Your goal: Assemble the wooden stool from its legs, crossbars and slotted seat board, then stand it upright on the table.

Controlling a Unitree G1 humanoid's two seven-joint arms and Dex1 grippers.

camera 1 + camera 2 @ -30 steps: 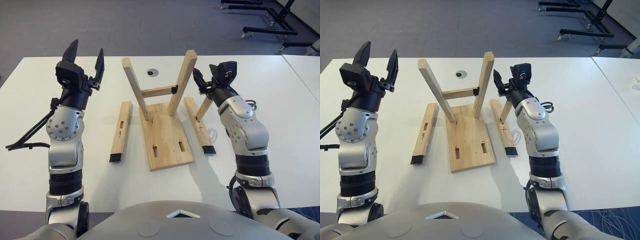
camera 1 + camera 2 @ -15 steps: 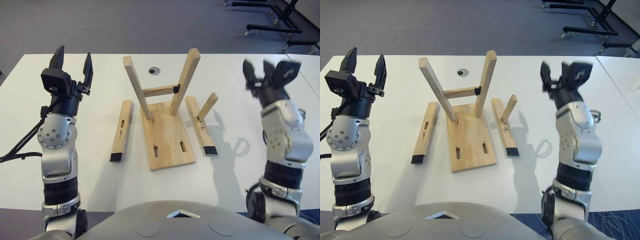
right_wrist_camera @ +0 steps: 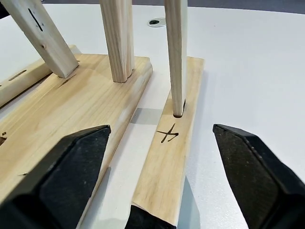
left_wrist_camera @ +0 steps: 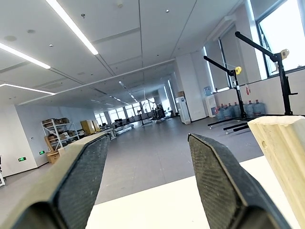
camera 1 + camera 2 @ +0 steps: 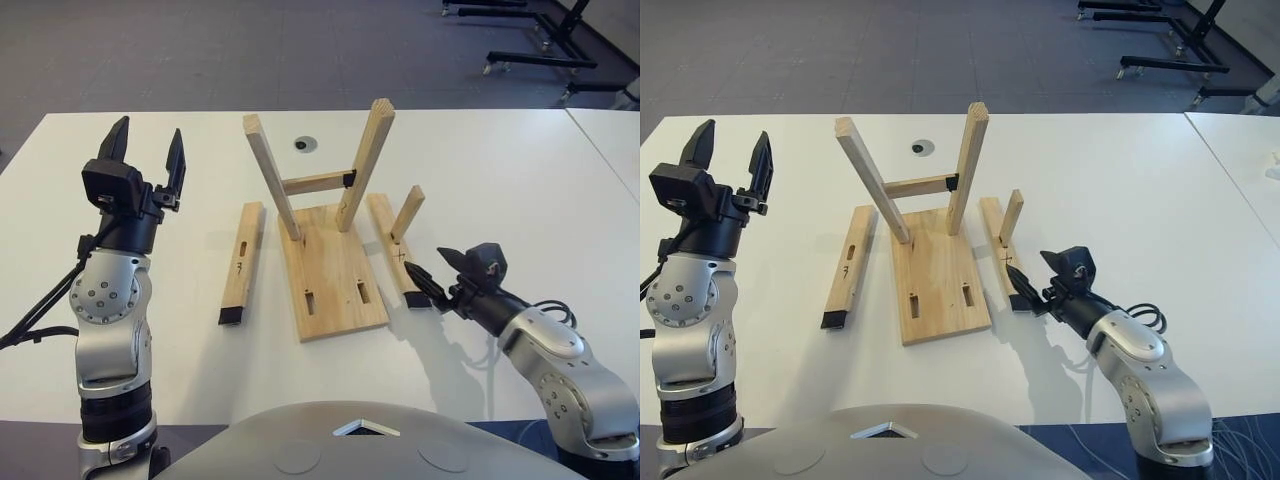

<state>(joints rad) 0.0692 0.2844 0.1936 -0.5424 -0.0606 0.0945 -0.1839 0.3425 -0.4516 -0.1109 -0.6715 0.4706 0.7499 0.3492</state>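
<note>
I see left gripper [image 5: 150, 127] wide, empty, raised over desk [image 5: 520, 180] left side | right gripper [image 5: 428, 268] wide, low by black end of right-hand lying leg [image 5: 382, 215] | seat board [image 5: 333, 275] flat mid-desk, two legs [image 5: 365, 165] slotted in, crossbar [image 5: 315, 183] between

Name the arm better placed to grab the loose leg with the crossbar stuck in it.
Right. The right gripper is open, low by the capped end of that leg; the left gripper is raised to the left of the seat board.

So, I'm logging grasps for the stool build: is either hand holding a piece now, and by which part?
Nothing is held. The left hand is open in the air; the right hand is open beside a lying leg.
</note>
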